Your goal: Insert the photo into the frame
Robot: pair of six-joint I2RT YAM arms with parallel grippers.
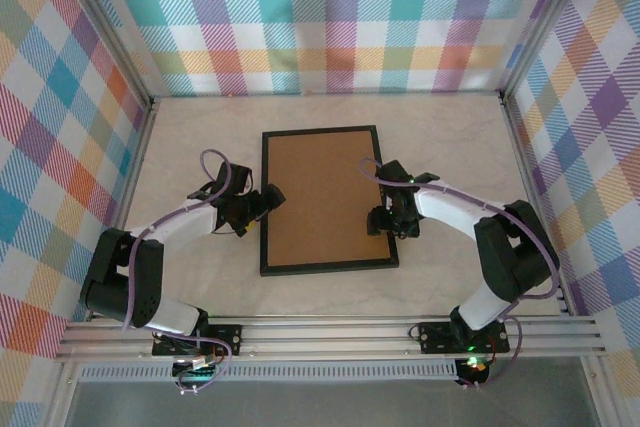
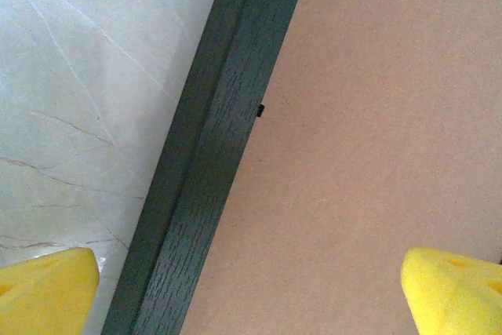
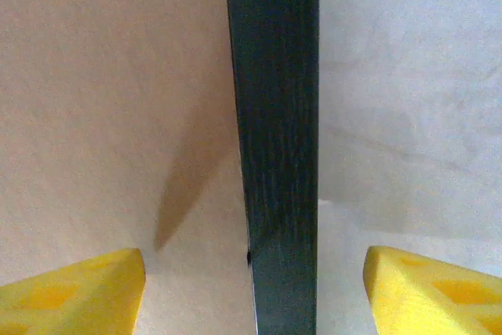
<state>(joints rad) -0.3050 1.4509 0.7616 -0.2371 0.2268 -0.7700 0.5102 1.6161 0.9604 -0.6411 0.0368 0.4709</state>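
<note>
Marbled table (image 1: 200,147) bearing the frame (image 1: 325,267) lying back-up, left gripper (image 1: 268,203) straddling its left rail, right gripper (image 1: 379,219) its right, both jaws standing open, seemingly gripping nothing.

Black frame (image 1: 322,197), lying flat, brown back up, seemingly fitted flush

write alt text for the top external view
A black frame lies back up, its brown board showing, on a pale marbled table. The left gripper is at its left rail and the right gripper at its right rail, both open.
</note>
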